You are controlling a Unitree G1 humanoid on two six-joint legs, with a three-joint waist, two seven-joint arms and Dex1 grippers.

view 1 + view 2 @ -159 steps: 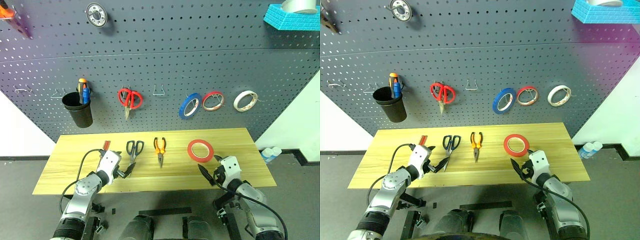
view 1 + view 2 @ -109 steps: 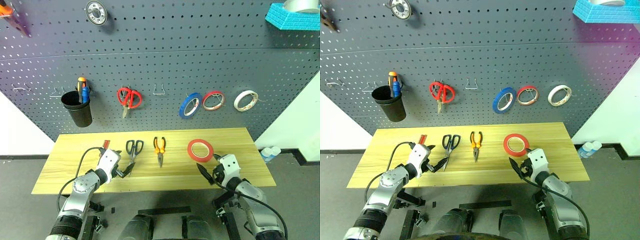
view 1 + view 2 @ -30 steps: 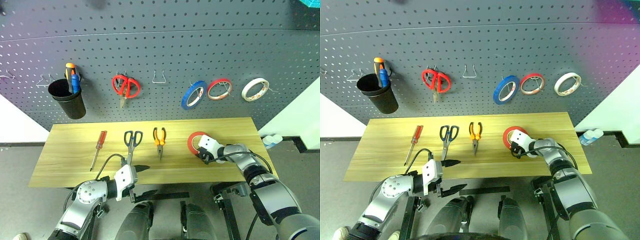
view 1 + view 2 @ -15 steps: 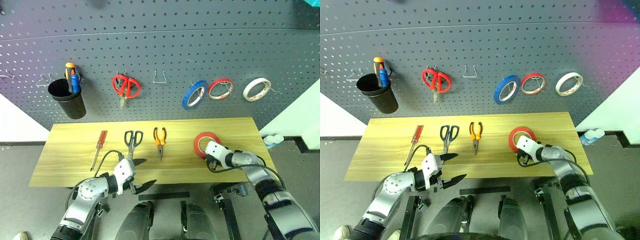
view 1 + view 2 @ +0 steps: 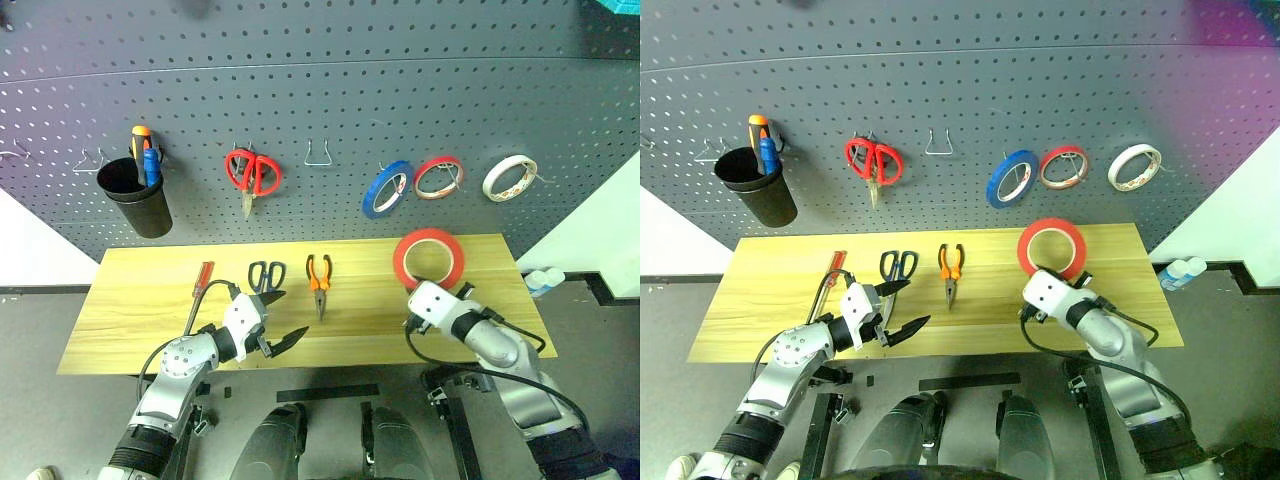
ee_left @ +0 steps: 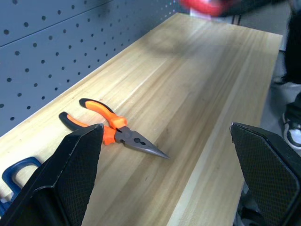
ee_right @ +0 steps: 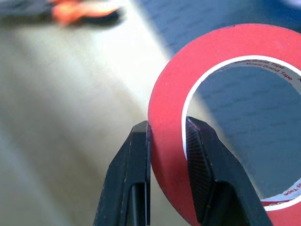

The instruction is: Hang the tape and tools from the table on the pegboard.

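Note:
The large orange-red tape (image 5: 428,258) stands upright above the table's (image 5: 130,300) back right part, in front of the pegboard's (image 5: 330,90) lower edge. My right gripper (image 5: 431,284) is shut on the tape's lower rim, with one finger inside the hole and one outside (image 7: 167,129). Over the table's front edge, my left gripper (image 5: 287,317) is open and holds nothing, pointing toward the orange-and-black pliers (image 5: 319,279). The dark-handled scissors (image 5: 264,274) lie just beyond its upper finger. Left of them lies the red-handled screwdriver (image 5: 199,285).
On the pegboard hang a black cup (image 5: 136,205) with pens, red-handled scissors (image 5: 252,175), a blue roll (image 5: 385,188), a thin red roll (image 5: 438,177) and a white roll (image 5: 508,177). A bare wire hook (image 5: 319,182) sits between the red scissors and the blue roll.
My right gripper has lifted the tape off the table and tipped it upright. My left gripper, still open, has moved forward over the table's front edge toward the scissors and pliers.

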